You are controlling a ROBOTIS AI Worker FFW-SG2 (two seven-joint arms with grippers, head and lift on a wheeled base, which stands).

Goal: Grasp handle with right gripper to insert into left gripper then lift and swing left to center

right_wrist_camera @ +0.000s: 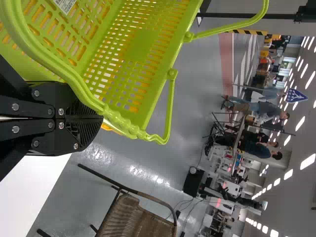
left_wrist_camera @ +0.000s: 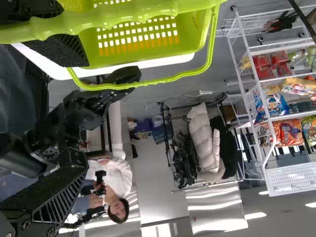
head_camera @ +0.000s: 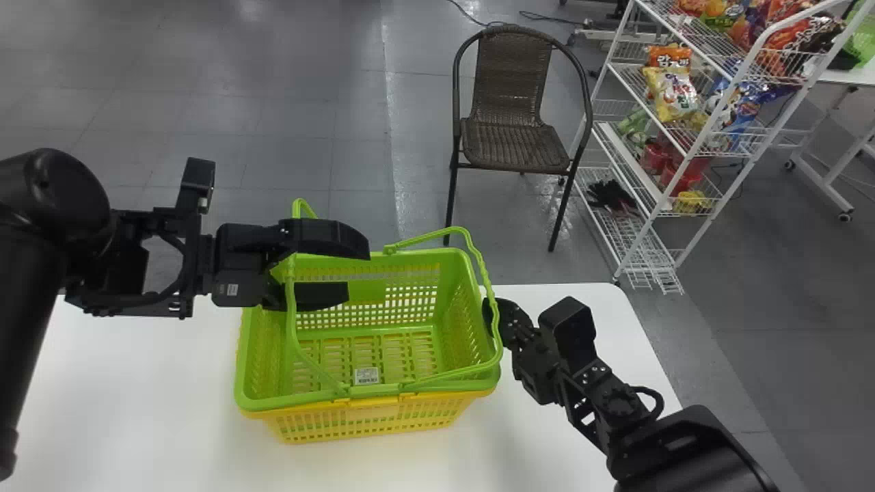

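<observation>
Table [head_camera: 137, 410] carries your green basket [head_camera: 369, 393], nested in a yellow one [head_camera: 369, 424]. Looks like light, fairly stiff plastic; handles should pivot and flex. Take the right handle [right_wrist_camera: 114, 117] at its ribbed middle: it's right beside your right gripper [right_wrist_camera: 98, 121], pinched together, no grip visible. Left gripper [head_camera: 357, 272] gapes wide at the left handle [head_camera: 290, 314], unclamped.

Glossy plastic basket [head_camera: 369, 295], rough woven chair [head_camera: 511, 89], metal wire rack [head_camera: 641, 246], smooth table [head_camera: 164, 383], glossy floor [head_camera: 287, 89]
</observation>
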